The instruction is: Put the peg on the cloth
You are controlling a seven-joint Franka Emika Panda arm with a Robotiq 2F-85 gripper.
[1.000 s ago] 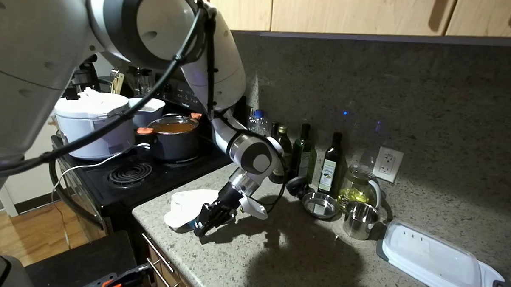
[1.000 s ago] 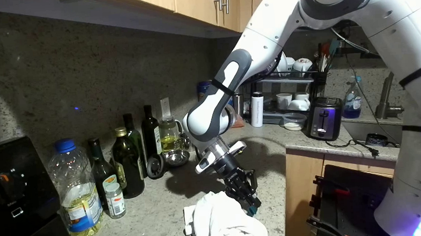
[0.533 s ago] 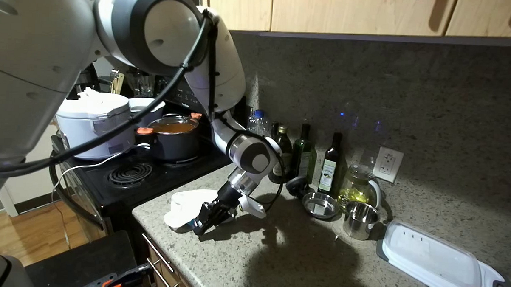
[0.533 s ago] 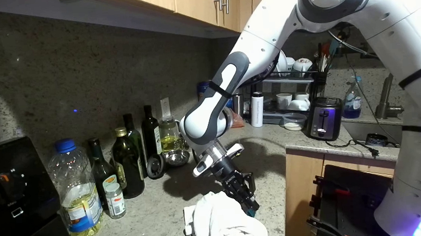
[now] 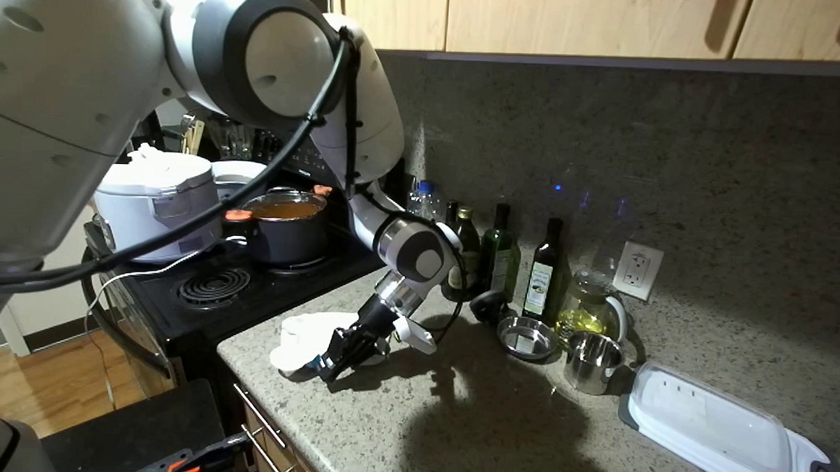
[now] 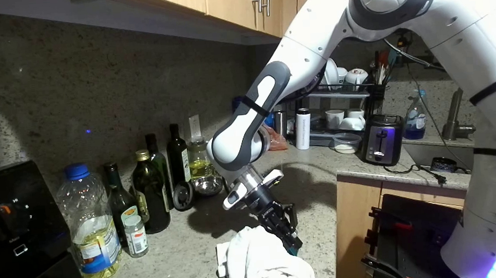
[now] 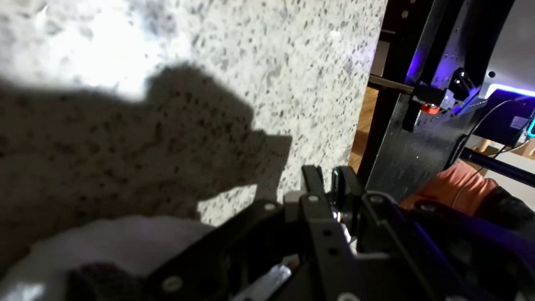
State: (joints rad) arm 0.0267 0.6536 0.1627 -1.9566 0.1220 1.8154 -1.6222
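On the table (image 6: 180,261) in an exterior view, the white cloth (image 6: 261,260) lies bunched; right of it the tool (image 6: 295,245) pinches the teal peg (image 6: 292,251), unclear in the wrist view. Since a second ago, tool and peg have edged left, nearer the cloth.
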